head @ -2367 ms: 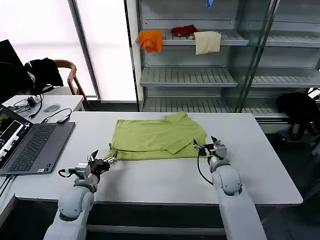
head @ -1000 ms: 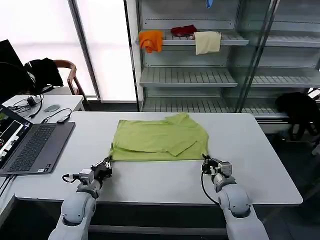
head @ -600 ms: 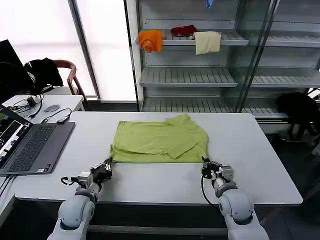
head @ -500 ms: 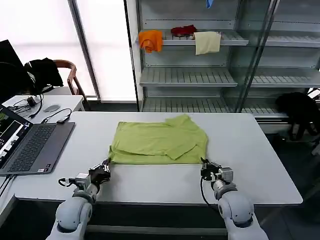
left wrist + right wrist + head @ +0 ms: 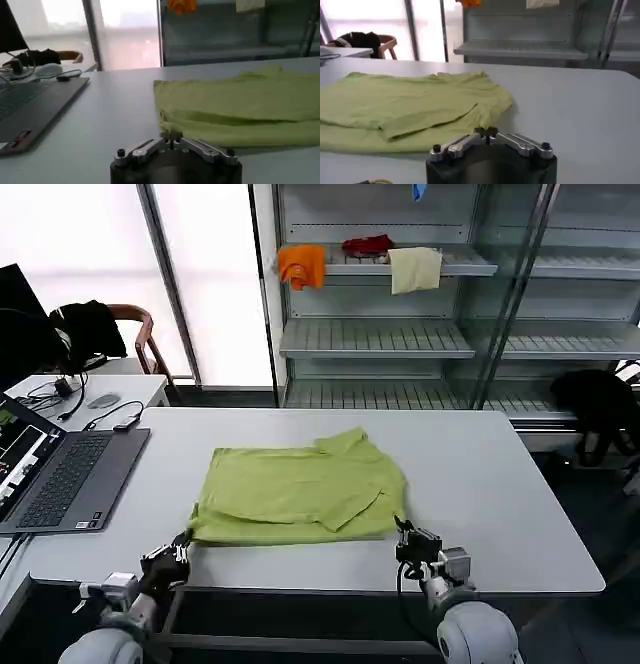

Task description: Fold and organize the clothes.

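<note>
The lime-green T-shirt (image 5: 300, 494) lies folded flat on the white table (image 5: 490, 464), with its near hem close to the table's front edge. My left gripper (image 5: 183, 542) sits at the shirt's near left corner, shut on the hem. My right gripper (image 5: 401, 530) is at the near right corner, shut on the hem as well. The left wrist view has the shirt (image 5: 240, 105) reaching down to the closed left gripper (image 5: 171, 136). In the right wrist view the shirt (image 5: 405, 105) meets the closed right gripper (image 5: 486, 132).
An open laptop (image 5: 60, 474) lies at the table's left edge. Behind the table stands a shelf unit holding an orange cloth (image 5: 302, 264), a red cloth (image 5: 368, 244) and a cream cloth (image 5: 415, 269). A black garment (image 5: 600, 399) hangs at the right.
Both grippers have drawn back toward the table's front edge and slightly left. The shirt has slid with them, nearer to the front edge.
</note>
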You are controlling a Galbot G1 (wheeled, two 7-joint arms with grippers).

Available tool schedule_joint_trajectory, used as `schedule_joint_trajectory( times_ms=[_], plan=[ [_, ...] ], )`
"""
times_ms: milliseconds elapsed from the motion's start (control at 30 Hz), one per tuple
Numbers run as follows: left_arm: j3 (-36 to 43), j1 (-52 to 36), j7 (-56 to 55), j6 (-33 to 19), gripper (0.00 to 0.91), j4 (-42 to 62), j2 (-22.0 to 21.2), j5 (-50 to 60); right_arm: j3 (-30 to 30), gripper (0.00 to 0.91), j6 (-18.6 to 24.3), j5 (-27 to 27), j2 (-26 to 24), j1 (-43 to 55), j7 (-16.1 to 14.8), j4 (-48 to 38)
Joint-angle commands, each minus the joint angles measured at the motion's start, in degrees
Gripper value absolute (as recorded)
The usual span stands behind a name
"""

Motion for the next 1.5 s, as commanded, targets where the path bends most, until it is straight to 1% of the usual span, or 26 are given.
schedule_joint_trajectory(
  times_ms=[33, 100, 133, 167, 200, 233, 400, 500, 567, 633, 733, 833, 867, 900, 933, 1000, 1100, 1133, 1167, 1200, 1267, 1300, 1367, 1433, 1500],
  plan=[
    [-3.09, 7.31, 0.09, 0.26, 0.000, -5.05, 0.32, -1.04, -0.21, 0.000, 0.04, -1.56, 0.07, -6.13, 0.48, 4.62],
    [-3.19, 7.59, 0.02, 0.47, 0.000, -5.19, 0.32, -0.84, 0.09, 0.000, 0.07, -1.59, -0.32, -7.57, 0.50, 5.14],
    [-3.11, 7.68, -0.03, 0.54, 0.000, -5.13, 0.29, -0.75, 0.28, 0.060, 0.10, -1.90, -0.55, -8.49, 0.32, 5.41],
    [-3.02, 7.69, -0.13, 0.56, 0.000, -5.02, 0.23, -0.65, 0.31, 0.544, 0.11, -2.17, -0.61, -8.73, 0.31, 5.45],
    [-2.87, 7.54, -0.20, 0.68, 0.030, -4.79, 0.03, -0.37, 0.28, 0.907, 0.16, -2.81, -0.54, -9.19, 0.28, 5.32],
    [-2.64, 7.28, -0.17, 0.68, 0.907, -4.34, -0.23, -0.08, 0.18, 0.907, 0.17, -3.50, -0.15, -9.72, 0.17, 5.04],
    [-1.75, 6.23, -0.69, 0.60, 0.907, -3.34, -0.78, 0.54, -0.80, 0.907, 0.46, -5.59, 0.65, -10.26, -0.86, 3.68],
    [-1.93, 5.73, -0.86, 0.61, 0.907, -3.91, -0.89, 0.43, -0.93, 0.907, 0.47, -5.78, 0.98, -10.03, -0.47, 4.57],
    [-2.46, 5.33, -0.88, 0.69, 0.907, -4.77, -0.93, 0.09, -0.20, 0.907, 0.49, -7.05, 1.35, -9.31, -0.09, 5.90],
    [-3.82, 4.24, -0.89, 1.10, 0.907, -5.74, -0.99, -0.89, 1.69, 0.907, 0.27, -9.56, 1.92, -6.55, -0.18, 7.97],
    [-6.04, 1.60, -0.87, 2.13, 0.907, -5.74, -0.52, -3.44, 3.69, 0.907, 0.10, -10.46, 1.49, -2.07, -0.77, 9.34],
    [-6.10, -2.18, -0.97, 3.47, 0.907, -3.68, 0.23, -5.20, 3.41, 0.907, -0.09, -10.42, 0.89, 3.51, -1.55, 8.08],
    [-5.70, -5.17, -0.99, 3.90, 0.907, -2.90, 0.61, -5.76, 2.89, 0.907, -0.21, -9.86, 0.87, 6.42, -2.42, 6.59],
    [-5.24, -7.59, -1.09, 4.37, 0.907, -1.88, 0.99, -5.98, 2.37, 0.907, -0.29, -7.25, 0.83, 8.91, -2.44, 5.09],
    [-4.63, -8.89, -1.04, 4.55, 0.907, -0.84, 1.41, -6.24, 1.73, 0.907, -0.35, -6.22, 0.79, 10.63, -2.28, 3.50],
    [-2.63, -14.27, -1.37, 5.59, 0.907, 2.16, 2.73, -7.03, -0.10, 0.907, -0.48, -3.18, 1.27, 16.38, -2.55, -3.24],
    [1.14, -21.64, -1.57, 6.19, 0.907, 7.95, 4.67, -7.62, -1.90, 0.907, -0.58, -1.70, 2.47, 24.75, -2.55, -12.01],
    [2.52, -23.47, -1.61, 6.23, 0.907, 9.97, 5.38, -7.81, -2.79, 0.907, -0.58, -1.52, 3.23, 28.56, -2.51, -16.48],
    [3.88, -25.20, -1.49, 6.23, 0.907, 11.63, 5.93, -7.75, -3.05, 0.907, -0.58, -1.52, 3.71, 29.98, -2.50, -18.09],
    [5.06, -27.34, -1.46, 6.24, 0.907, 13.84, 6.21, -7.92, -3.72, 0.907, -0.57, -1.48, 4.69, 32.90, -2.39, -22.04],
    [7.11, -30.40, -1.12, 6.23, 0.907, 17.97, 6.87, -7.97, -4.24, 0.907, -0.56, -1.44, 5.59, 35.12, -2.24, -25.75],
    [7.67, -31.94, -0.94, 6.24, 0.907, 19.74, 7.18, -8.03, -4.69, 0.907, -0.49, -1.51, 6.86, 36.94, -2.38, -29.80],
    [9.10, -34.18, -0.46, 6.23, 0.907, 23.41, 7.48, -7.72, -4.89, 0.907, -0.46, -1.72, 8.16, 38.78, -2.42, -33.35],
    [10.13, -36.15, 0.03, 6.23, 0.907, 25.86, 8.02, -7.56, -4.65, 0.907, -0.36, -2.65, 10.08, 40.54, -3.00, -37.84],
    [11.06, -37.78, 0.28, 6.24, 0.907, 28.55, 8.31, -7.45, -4.30, 0.907, -0.34, -4.10, 11.28, 41.56, -3.97, -40.09]
  ],
)
